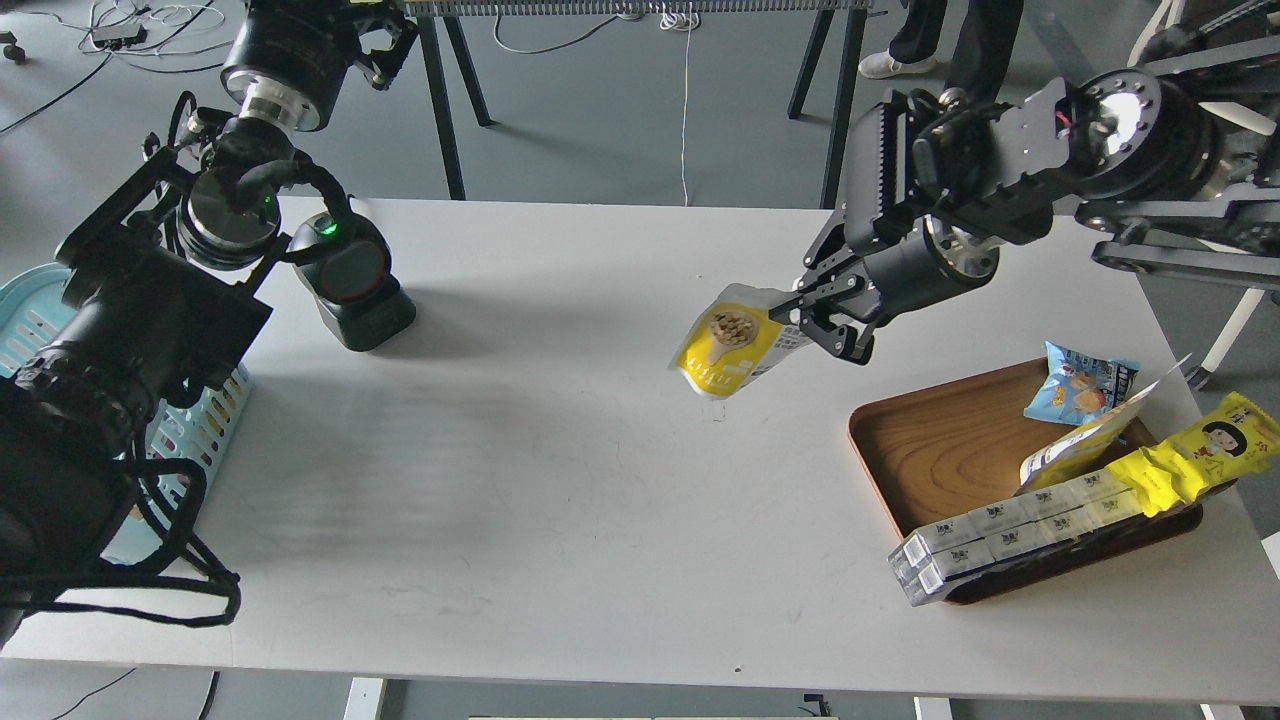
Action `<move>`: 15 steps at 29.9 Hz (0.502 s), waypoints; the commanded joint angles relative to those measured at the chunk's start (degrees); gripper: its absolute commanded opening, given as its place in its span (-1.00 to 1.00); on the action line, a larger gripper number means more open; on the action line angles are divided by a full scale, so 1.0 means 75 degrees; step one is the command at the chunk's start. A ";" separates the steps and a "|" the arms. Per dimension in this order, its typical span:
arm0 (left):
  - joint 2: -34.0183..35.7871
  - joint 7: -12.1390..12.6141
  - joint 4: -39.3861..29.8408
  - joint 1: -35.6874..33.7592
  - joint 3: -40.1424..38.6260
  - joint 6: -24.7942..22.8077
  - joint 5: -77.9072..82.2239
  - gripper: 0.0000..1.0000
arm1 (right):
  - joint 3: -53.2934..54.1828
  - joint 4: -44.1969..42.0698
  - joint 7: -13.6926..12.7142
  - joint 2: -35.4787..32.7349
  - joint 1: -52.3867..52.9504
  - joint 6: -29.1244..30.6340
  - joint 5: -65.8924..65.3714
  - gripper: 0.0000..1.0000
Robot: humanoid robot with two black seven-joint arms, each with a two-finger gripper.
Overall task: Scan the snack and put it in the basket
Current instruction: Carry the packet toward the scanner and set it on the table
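Your right hand (pixel 818 322) pinches the snack (pixel 735 345) above the desk (pixel 560 500); the basket (pixel 40 310) lies at nine o'clock. Left hand's state: you cannot tell.

basket (pixel 35 300) mostly hidden, pouch text unreadable
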 commanded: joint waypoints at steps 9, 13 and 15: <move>0.0007 0.0012 0.0000 0.0005 0.0000 -0.0015 0.0000 1.00 | 0.0429 -0.1421 0.0000 0.1908 -0.0764 0.0002 0.1030 -1.00; -0.0016 0.0012 0.0000 0.0005 0.0000 0.0009 0.0000 1.00 | 0.0616 -0.1796 0.0000 0.2330 -0.1116 0.0002 0.1030 -1.00; -0.0028 0.0012 0.0000 0.0005 0.0000 0.0020 0.0000 1.00 | 0.0616 -0.1937 0.0000 0.2460 -0.1245 0.0002 0.1030 -1.00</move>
